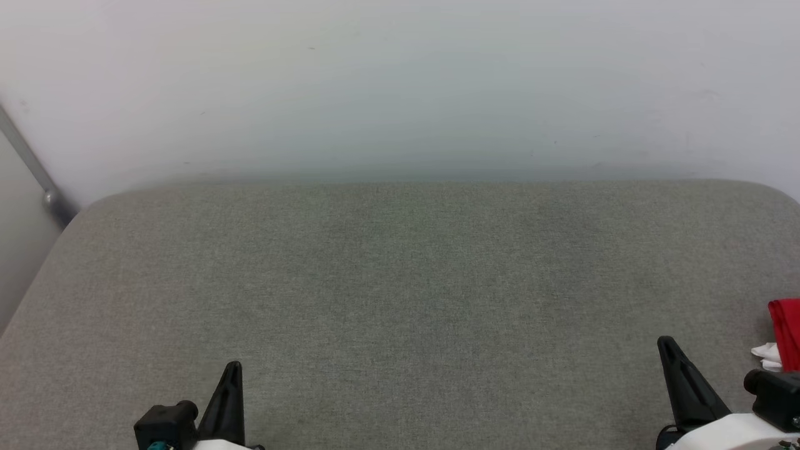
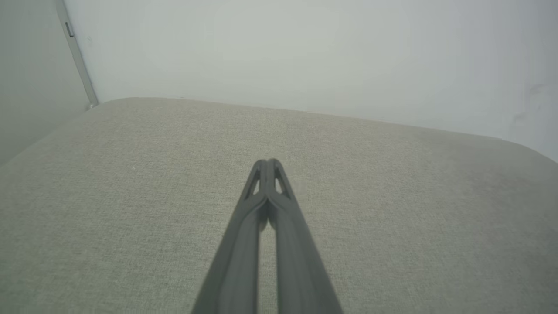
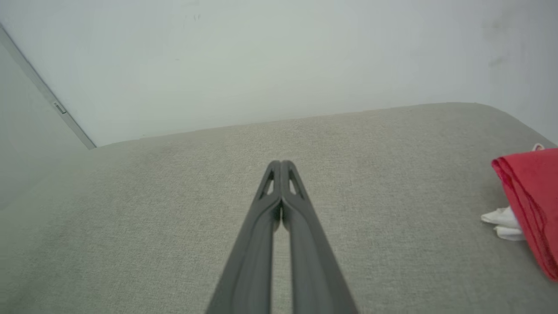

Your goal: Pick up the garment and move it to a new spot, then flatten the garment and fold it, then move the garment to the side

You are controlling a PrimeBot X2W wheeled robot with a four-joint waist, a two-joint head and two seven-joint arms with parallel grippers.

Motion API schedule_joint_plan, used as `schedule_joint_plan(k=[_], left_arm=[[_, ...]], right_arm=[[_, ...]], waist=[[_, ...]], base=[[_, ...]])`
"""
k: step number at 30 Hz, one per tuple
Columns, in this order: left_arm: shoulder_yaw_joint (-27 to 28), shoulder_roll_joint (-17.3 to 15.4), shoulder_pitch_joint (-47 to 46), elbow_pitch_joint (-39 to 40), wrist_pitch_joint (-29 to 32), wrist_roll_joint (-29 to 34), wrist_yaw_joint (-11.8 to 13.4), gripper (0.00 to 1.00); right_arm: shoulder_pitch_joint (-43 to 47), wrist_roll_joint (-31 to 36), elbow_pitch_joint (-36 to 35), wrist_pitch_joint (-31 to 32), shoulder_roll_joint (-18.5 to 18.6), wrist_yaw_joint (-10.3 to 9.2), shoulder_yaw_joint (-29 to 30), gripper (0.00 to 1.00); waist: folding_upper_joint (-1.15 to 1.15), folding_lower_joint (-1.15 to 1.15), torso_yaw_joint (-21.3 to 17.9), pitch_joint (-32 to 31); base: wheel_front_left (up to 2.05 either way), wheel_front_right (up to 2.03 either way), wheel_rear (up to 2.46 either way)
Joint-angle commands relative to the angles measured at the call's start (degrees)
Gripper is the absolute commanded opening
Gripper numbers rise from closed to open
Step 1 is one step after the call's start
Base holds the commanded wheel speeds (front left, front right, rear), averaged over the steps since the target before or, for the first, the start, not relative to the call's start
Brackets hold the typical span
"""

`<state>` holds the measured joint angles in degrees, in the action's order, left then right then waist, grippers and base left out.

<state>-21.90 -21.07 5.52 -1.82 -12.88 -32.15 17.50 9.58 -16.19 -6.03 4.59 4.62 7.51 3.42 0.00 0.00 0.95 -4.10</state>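
Note:
The garment (image 1: 786, 331) lies at the far right edge of the grey cushion, a folded red piece with a bit of white sleeve poking out; most of it is cut off by the frame. In the right wrist view the garment (image 3: 532, 196) sits to the right of my fingers, apart from them. My right gripper (image 1: 667, 345) (image 3: 281, 165) is shut with nothing in it, just left of the garment. My left gripper (image 1: 234, 369) (image 2: 267, 163) hovers well above bare cushion at the lower left, shut and holding nothing.
The grey fabric cushion (image 1: 400, 281) spans the whole work area, with rounded far corners. A pale wall (image 1: 400, 81) rises right behind it. A metal bar (image 1: 31, 169) slants down at the far left corner.

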Motion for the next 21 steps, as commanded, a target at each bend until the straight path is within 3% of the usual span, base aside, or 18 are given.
schedule_joint_plan(k=[1,21], left_arm=[[1.5,0.1,-1.6,0.4,0.5,-2.4,-0.9,0.0],[7.9,4.3,-4.7,-3.6,4.9,-18.2,-7.4,0.0]], right_arm=[[-1.7,-3.0,-0.1,0.1,0.0,0.0,0.3,0.0],[-5.5,-22.3,5.2,0.5,-0.5,-0.01,1.1,0.0]], waist=[[0.0,0.0,0.0,0.1],[0.0,0.0,-0.2,0.8]], base=[[0.0,0.0,0.0],[0.0,0.0,0.0]])
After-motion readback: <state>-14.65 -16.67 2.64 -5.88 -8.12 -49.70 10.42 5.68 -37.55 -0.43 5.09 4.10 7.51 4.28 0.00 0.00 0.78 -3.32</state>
